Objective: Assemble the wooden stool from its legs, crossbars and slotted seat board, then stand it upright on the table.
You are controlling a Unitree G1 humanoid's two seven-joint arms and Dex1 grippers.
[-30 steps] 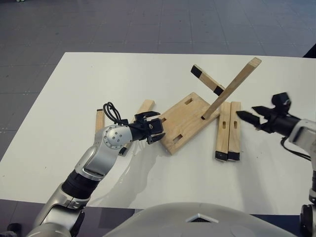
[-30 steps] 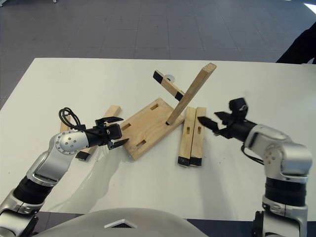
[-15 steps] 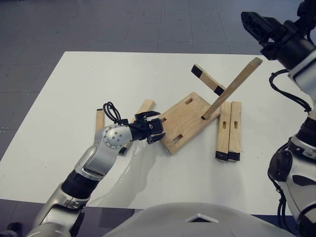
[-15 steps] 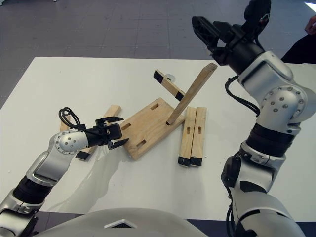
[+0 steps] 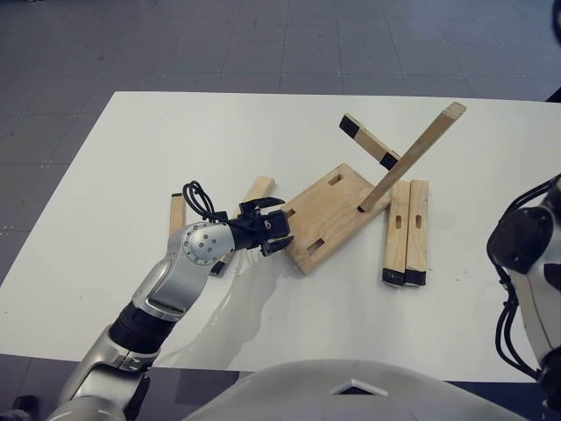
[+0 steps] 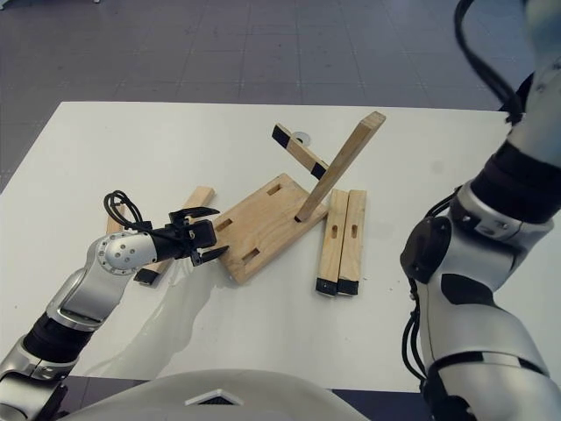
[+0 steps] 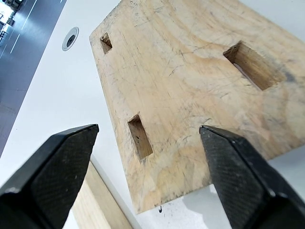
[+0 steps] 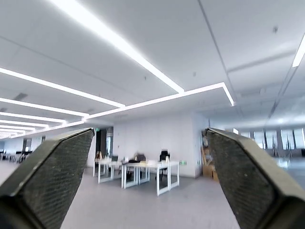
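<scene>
**Left eye view.** A white counter (image 5: 114, 158) seen from above. My left fingers (image 5: 273, 225) sit low over it, spread apart and holding nothing, at the near-left end of the slotted seat board (image 5: 329, 210). The board lies flat near the counter's middle, and its long axis runs diagonally away from the fingers toward the far right. A leg (image 5: 412, 156) stands tilted in a slot at the board's far-right edge, and a black-tipped crossbar (image 5: 366, 139) lies on the counter behind it. Two more legs (image 5: 406, 230) lie side by side just right of the board. A loose wooden piece (image 5: 257, 189) and a thinner strip (image 5: 178, 212) lie beside my left forearm.

**Right eye view.** The same layout. My right arm (image 6: 473, 254) stands upright at the counter's right side, well apart from every part.

**Left wrist view.** Two dark fingers sit wide apart with the board's end beyond them — three slots face up, and neither finger touches the wood.

**Right wrist view.** My right fingers (image 8: 148, 138) are also apart and empty. They frame a ceiling (image 8: 157, 43) with light strips, so they point up and away from the counter.

My judgement is that the left arm is far nearer. The board lies straight ahead of its fingers, lengthwise along the reach — but its end is too wide to fit between them.
</scene>
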